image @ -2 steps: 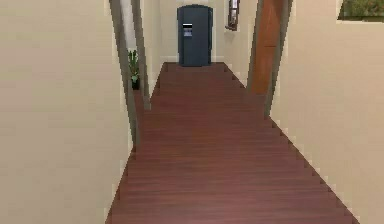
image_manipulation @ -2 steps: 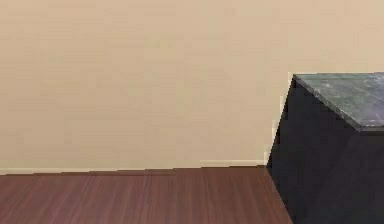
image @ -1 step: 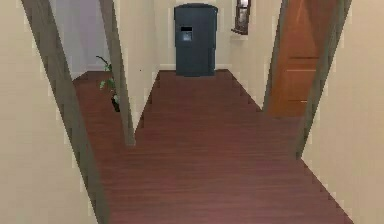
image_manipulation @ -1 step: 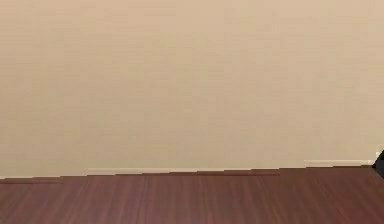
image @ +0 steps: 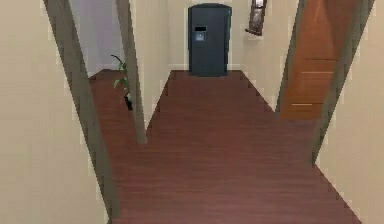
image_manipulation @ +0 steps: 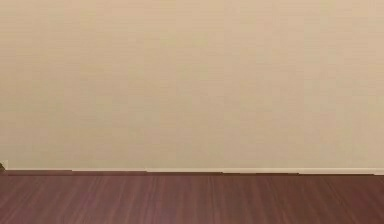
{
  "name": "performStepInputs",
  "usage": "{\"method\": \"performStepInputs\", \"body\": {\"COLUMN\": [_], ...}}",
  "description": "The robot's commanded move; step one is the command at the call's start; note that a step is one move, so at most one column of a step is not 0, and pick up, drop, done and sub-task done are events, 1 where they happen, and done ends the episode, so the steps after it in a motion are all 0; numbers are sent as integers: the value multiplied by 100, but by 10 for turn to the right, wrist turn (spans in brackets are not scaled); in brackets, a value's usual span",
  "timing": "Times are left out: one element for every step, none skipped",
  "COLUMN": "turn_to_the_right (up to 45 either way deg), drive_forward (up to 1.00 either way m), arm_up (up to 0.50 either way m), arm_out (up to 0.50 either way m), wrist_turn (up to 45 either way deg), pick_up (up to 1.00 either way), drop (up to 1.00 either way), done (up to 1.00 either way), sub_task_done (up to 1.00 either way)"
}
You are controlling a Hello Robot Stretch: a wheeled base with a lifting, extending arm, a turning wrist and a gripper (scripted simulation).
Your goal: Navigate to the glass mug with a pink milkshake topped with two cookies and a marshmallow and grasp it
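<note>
A hallway's wood floor (image: 220,150) runs to a dark grey fridge (image: 209,38) at 12 o'clock, with a potted plant (image: 122,78) at 10 o'clock and a brown wooden door (image: 312,60) at 2 o'clock. The end effector's state and the mug's place cannot be told.

Wooden floor (image: 220,140) runs ahead (dark fridge (image: 210,40) at end).

One dark fridge (image: 210,40), one potted plant (image: 122,76), one wooden door (image: 313,60)
</note>
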Motion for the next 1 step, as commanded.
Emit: {"method": "performStepInputs", "body": {"turn_to_the_right": [0], "drive_forward": [100], "arm_up": [0], "arm_out": [0], "wrist_turn": [0], "pick_up": [0], "drop": [0], "done": [0], "sub_task_done": [0]}}
